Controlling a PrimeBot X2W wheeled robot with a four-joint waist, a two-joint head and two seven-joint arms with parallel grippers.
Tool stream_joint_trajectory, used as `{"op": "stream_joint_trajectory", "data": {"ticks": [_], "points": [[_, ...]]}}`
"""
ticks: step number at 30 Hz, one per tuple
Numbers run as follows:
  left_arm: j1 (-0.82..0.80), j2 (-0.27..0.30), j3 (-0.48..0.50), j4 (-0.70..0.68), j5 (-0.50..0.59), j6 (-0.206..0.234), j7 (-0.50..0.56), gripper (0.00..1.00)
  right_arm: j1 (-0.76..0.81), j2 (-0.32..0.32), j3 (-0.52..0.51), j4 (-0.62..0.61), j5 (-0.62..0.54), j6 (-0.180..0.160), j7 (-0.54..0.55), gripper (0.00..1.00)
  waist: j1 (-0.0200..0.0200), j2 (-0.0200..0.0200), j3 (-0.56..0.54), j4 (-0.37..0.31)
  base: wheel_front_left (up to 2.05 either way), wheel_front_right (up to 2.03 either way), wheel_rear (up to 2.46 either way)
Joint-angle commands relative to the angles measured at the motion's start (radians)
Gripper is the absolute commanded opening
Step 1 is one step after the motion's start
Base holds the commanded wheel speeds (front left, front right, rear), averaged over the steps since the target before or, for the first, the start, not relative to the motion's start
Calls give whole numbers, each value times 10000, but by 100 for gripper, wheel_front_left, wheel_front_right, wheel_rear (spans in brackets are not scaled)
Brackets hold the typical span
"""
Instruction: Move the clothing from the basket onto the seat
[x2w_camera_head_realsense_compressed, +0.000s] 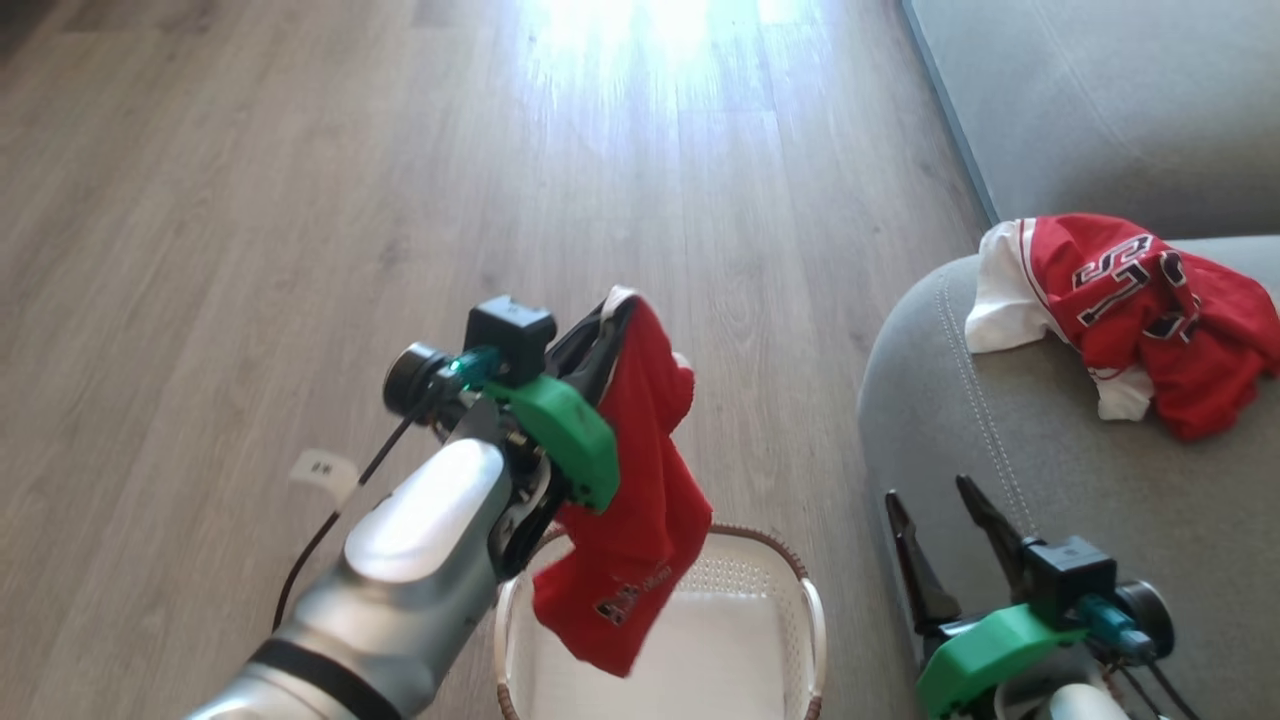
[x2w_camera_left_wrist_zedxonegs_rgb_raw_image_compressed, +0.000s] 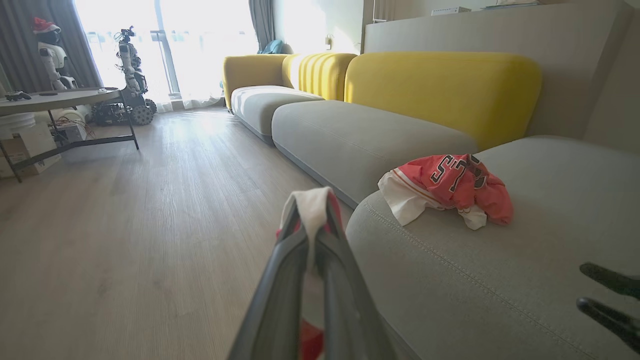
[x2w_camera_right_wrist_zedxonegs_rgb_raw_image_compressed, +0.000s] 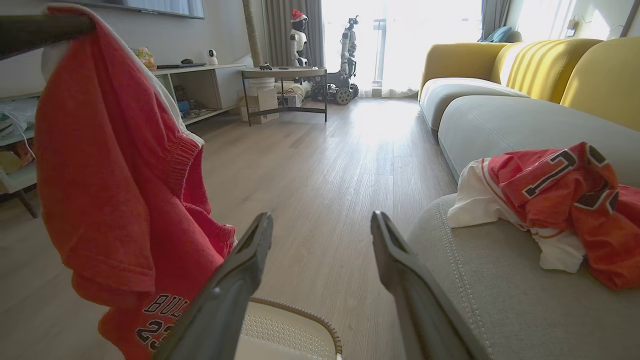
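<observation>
Shorts (x2w_camera_head_realsense_compressed: 640, 500) in left gripper (x2w_camera_head_realsense_compressed: 612, 312) above basket (x2w_camera_head_realsense_compressed: 818, 625)

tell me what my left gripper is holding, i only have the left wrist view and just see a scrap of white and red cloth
Observer: Red shorts with a printed logo, hanging full length from the left gripper.
Operator: what's under them
Observer: The basket, on the floor beside the seat.
Operator: anything left in it
Observer: No clothing in the part that shows; the shorts hide its left side.
</observation>
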Motion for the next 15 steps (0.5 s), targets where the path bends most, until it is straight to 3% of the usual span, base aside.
{"op": "stream_joint_trajectory", "data": {"ticks": [1, 15], "points": [[-830, 216, 250, -459, 73, -17, 44, 0, -534, -1, 340, -215, -17, -4, 14, 100, 1, 0, -51, 74, 0, 0, 0], [-1766, 37, -218, -1937, 69, 47, 529, 0, -2665, -1, 2350, 2041, -461, -4, 209, 100, 1, 0, -19, 547, 0, 0, 0]]}}
